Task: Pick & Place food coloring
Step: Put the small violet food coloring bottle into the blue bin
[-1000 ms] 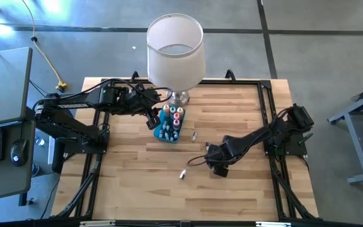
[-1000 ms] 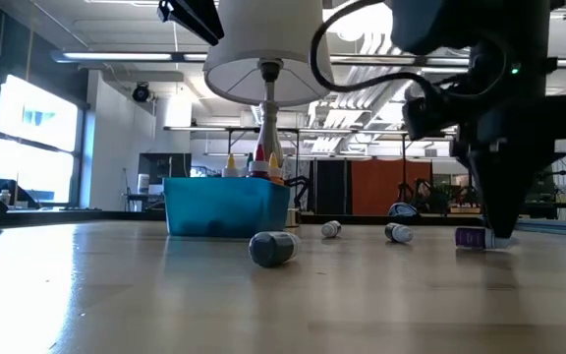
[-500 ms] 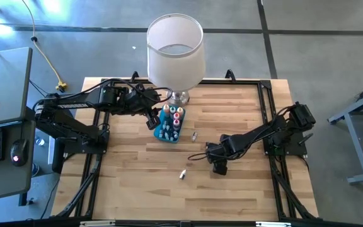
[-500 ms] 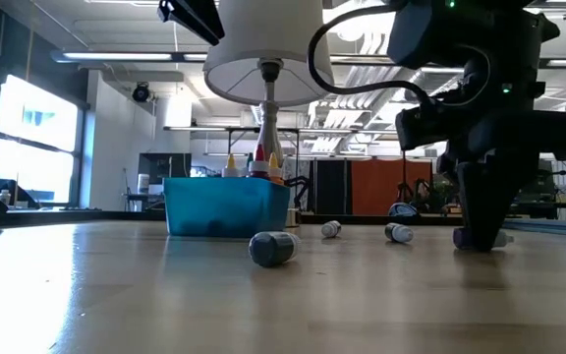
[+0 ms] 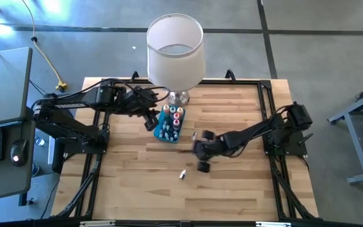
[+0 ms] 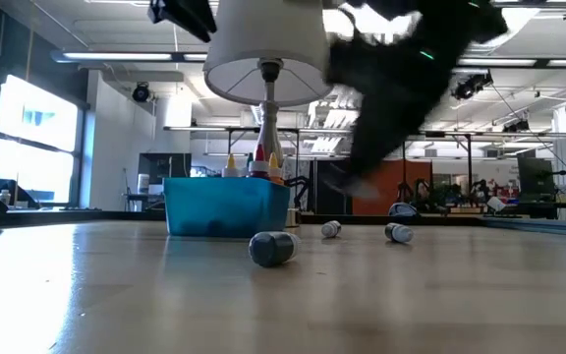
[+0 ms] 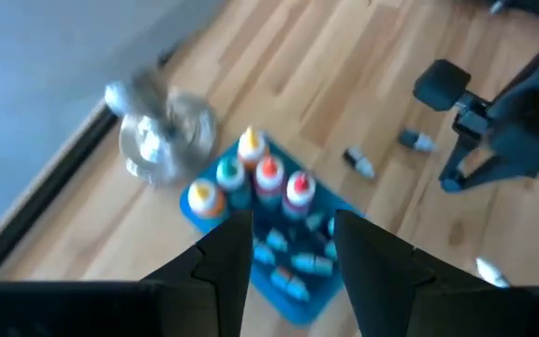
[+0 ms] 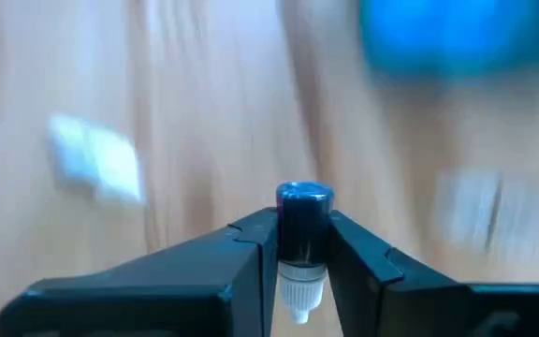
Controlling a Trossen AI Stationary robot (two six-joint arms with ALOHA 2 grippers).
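The blue tray sits by the lamp base and holds several food coloring bottles with white or coloured caps. Three loose vials lie on their sides on the wood, one toward the near edge and two right of the tray. My right gripper hangs above the table's middle, shut on a small dark vial. My left gripper is open, poised above the tray's left side, touching nothing. My right gripper pinches the dark vial by its body between its two fingers. The white cap points back toward the wrist and the dark end sticks out past the fingertips. The vial is lifted clear of the table.
A tall lamp with a white shade stands on its metal base just beyond the tray. In the low view three loose vials lie on the wood. Bare wood extends near and left.
My right gripper was down at a purple-dark vial on the table's right part. It has since risen and swung toward the table's left, toward the tray, carrying that vial off the wood. The left arm kept still.
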